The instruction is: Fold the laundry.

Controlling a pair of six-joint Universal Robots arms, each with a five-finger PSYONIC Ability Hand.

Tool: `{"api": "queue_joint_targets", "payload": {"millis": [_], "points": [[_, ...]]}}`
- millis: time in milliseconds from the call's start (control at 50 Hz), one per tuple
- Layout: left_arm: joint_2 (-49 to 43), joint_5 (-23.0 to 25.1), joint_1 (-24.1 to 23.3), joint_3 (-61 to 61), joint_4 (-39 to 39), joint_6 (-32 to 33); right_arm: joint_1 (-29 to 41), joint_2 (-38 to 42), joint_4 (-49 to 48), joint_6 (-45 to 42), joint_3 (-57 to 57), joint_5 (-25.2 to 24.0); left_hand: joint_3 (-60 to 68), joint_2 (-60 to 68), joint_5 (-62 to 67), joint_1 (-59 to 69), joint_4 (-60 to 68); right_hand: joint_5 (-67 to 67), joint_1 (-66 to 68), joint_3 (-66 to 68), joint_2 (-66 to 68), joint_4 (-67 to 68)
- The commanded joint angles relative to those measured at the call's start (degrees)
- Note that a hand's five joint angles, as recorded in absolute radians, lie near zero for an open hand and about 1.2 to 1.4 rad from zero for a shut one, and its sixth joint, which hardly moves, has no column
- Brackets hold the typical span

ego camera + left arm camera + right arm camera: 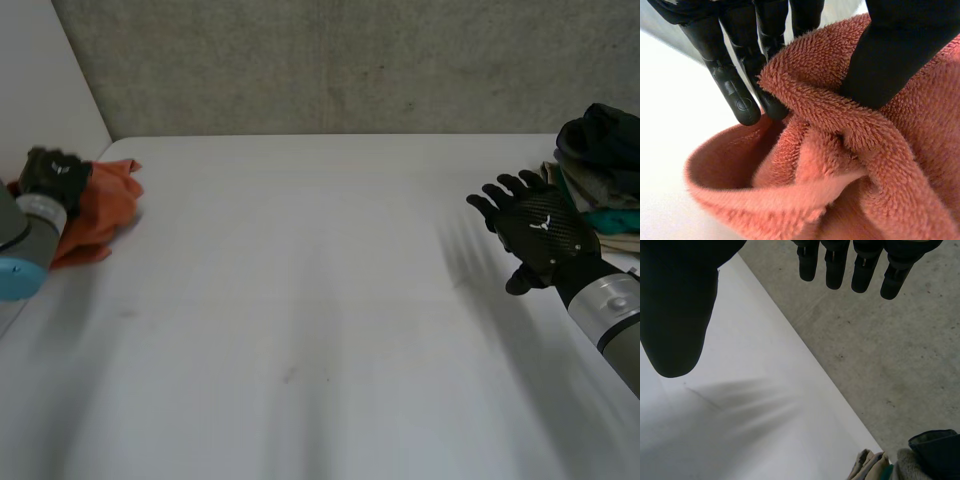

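Observation:
A crumpled orange towel point(105, 205) lies at the far left edge of the white table point(300, 300). My left hand point(55, 175) is on it. In the left wrist view a raised fold of the orange towel point(840, 165) sits pinched between the thumb point(890, 55) and the fingers point(735, 95) of the left hand, so the hand is shut on it. My right hand point(540, 235) hovers over the table's right side with straight, spread fingers point(840, 265) and holds nothing.
A pile of mixed laundry point(600, 170), dark, grey, teal and beige, sits at the table's far right, just beyond the right hand; its edge is the laundry pile point(910, 462) in the right wrist view. A grey concrete wall point(350, 60) stands behind the table.

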Motion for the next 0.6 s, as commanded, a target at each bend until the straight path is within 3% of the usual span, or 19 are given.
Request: {"api": "queue_joint_targets", "payload": {"millis": [20,80,180,300,400,500,540,560,600], "points": [[17.66,0.16,-9.37,-9.91,1.22,-13.29,0.02,-0.73,-0.28,0.64,-0.45,1.31,12.63,13.05,17.43,19.56,11.46,-2.36,-3.42,-1.89,-2.31,-2.01],[25.11,0.25,-15.77,-12.89,0.95,-22.32,0.02,-0.82,-0.19,0.82,-0.72,3.16,12.63,13.05,17.43,19.56,11.46,-2.36,-3.42,-1.89,-2.31,-2.01],[34.02,0.51,-22.65,-16.33,1.21,-30.97,-0.07,-0.91,-0.10,0.91,-1.16,5.27,12.63,13.05,17.43,19.56,11.46,-2.36,-3.42,-1.89,-2.31,-2.01],[33.33,0.16,-28.62,-16.33,-0.27,-32.21,-0.07,-1.52,0.07,1.26,-1.07,5.80,12.63,13.05,17.43,19.56,11.46,-2.36,-3.42,-1.89,-2.31,-2.01],[28.86,-0.19,-36.53,-16.33,-3.44,-31.77,-0.07,-1.52,0.16,1.35,-0.98,5.80,12.63,13.05,17.43,19.56,11.46,-2.36,-3.42,-1.89,-2.31,-2.01],[23.67,-0.28,-37.07,-17.03,-4.58,-31.68,-0.07,-1.52,1.13,1.52,-1.07,5.80,11.65,12.07,16.45,18.59,10.48,-2.36,-3.42,-1.89,-2.31,-2.01],[22.52,-0.28,-37.25,-17.38,-5.29,-31.77,0.02,-1.52,2.00,1.52,-1.24,5.80,1.94,2.36,6.74,8.87,0.77,-2.36,-3.42,-1.89,-2.31,-2.01],[21.82,-0.28,-37.51,-17.82,-6.25,-31.68,0.02,-1.61,2.27,1.61,-1.33,5.80,-9.44,-9.02,-4.64,-2.50,-10.61,-2.36,-3.42,-1.89,-2.31,-2.01],[21.29,-0.45,-37.77,-18.35,-7.31,-31.50,0.02,-1.61,2.97,1.87,-1.42,5.80,-16.59,-16.17,-11.79,-9.65,-17.76,-2.36,-3.42,-1.89,-2.31,-2.01]]}}
